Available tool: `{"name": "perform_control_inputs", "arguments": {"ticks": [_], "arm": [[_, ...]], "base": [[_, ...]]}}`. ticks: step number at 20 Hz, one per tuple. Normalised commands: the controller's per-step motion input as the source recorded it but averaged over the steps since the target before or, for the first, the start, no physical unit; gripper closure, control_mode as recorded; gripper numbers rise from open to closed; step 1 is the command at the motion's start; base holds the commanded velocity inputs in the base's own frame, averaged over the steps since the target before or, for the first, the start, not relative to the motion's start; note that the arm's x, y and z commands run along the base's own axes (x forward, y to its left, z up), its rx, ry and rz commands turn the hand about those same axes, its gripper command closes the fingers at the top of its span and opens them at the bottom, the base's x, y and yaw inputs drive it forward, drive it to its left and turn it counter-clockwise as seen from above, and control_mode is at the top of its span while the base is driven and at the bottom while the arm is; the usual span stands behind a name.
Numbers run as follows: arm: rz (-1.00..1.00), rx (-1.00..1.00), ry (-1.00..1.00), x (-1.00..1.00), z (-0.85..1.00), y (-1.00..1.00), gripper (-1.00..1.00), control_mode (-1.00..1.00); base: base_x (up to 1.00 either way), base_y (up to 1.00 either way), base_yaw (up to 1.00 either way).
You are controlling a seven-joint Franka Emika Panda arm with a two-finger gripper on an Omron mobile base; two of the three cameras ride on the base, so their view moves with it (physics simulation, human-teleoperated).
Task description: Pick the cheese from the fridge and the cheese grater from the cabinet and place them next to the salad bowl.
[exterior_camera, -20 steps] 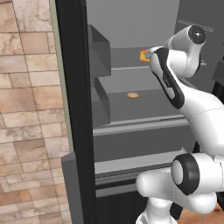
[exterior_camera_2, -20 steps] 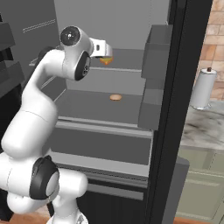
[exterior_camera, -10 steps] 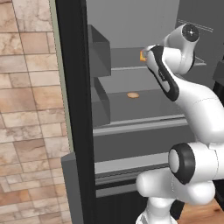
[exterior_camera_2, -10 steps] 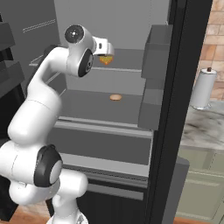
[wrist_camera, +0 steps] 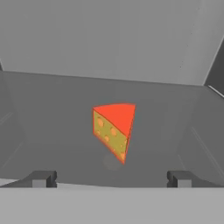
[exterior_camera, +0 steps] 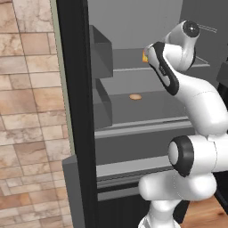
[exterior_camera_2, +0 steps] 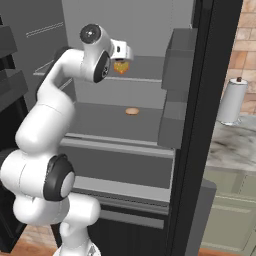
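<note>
The fridge (exterior_camera: pixel 75 111) stands open, its black frame nearest, with grey door bins (exterior_camera_2: pixel 176 92) at the side. On the middle shelf (exterior_camera_2: pixel 120 122), toward its centre, lies a flat tan disc (exterior_camera_2: pixel 132 111). Above it, the arm reaches in over the upper shelf (exterior_camera_2: pixel 145 70).

In the hand view the gripper (wrist_camera: pixel 111 178) has its fingers (wrist_camera: pixel 41 178) spread wide, one tip low at the left and the other low at the right, and they hold nothing. The cheese (wrist_camera: pixel 113 129) sits on the upper shelf ahead of the tips, apart from both, about midway across the gap. Its red-orange face is up and its holed yellow side faces the camera, the point of the wedge toward the hand. It stands well in from the shelf's back wall.

In the right base view the cheese (exterior_camera_2: pixel 120 67) shows just beneath the hand. In the left base view a sliver of it (exterior_camera: pixel 144 55) shows at the arm's edge.

Beyond the fridge, on the counter (exterior_camera_2: pixel 227 142) at the right, stands a paper towel roll (exterior_camera_2: pixel 232 101).
</note>
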Motion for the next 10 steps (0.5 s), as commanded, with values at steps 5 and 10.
{"name": "perform_control_inputs", "arguments": {"ticks": [5,10], "arm": [[0.0,0.0,0.01,0.22,-0.04,-0.06,-1.0,-1.0],[0.0,0.0,0.02,0.27,-0.1,-0.03,-1.0,-1.0]], "base": [[0.0,0.0,0.0],[0.0,0.0,0.0]]}}
